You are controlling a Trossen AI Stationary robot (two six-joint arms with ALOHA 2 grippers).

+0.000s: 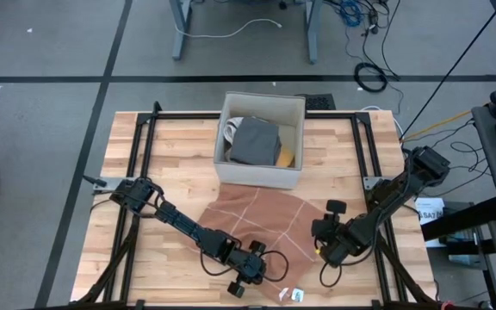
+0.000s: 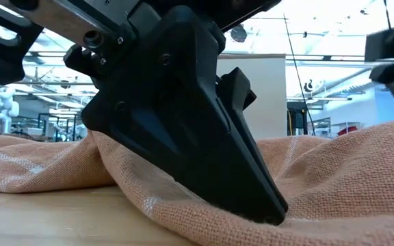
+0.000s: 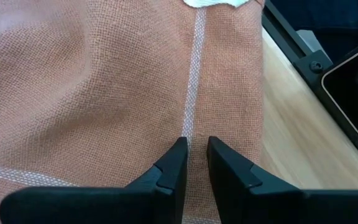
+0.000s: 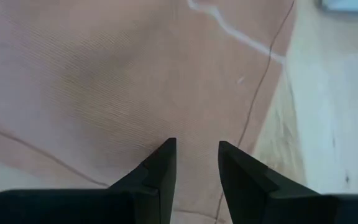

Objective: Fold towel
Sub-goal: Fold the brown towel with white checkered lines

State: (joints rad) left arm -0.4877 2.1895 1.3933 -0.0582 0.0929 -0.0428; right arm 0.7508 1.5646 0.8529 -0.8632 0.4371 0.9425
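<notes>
Towel [image 1: 257, 215]: salmon-orange cloth with pale grid stripes, spread on the wooden worktop [image 1: 170, 164] toward its near edge, just in front of the white box [image 1: 261, 168]. Not flat; the low view shows it humped in soft ridges. A white tag [image 1: 297, 294] shows at its near corner.

Left pincer [image 1: 261, 263]: down at the towel's near left edge. In the left wrist view its fingers [image 3: 173, 168] stand close together with a narrow strip of cloth between them, tips set either side of a pale stripe [image 3: 192, 81]. Resting part open on the towel's edge.

Right pincer [image 1: 324, 245]: at the towel's near right edge. The right wrist view shows its fingers [image 4: 160, 165] parted a little, with cloth under and between the tips near the hem. Cannot tell whether it is gripping or only resting on the fabric.

White box: holds a folded grey cloth [image 1: 255, 142] and something yellow [image 1: 286, 158] beside it.

Black frame rails [image 1: 140, 146] run along the worktop's left and right sides.
</notes>
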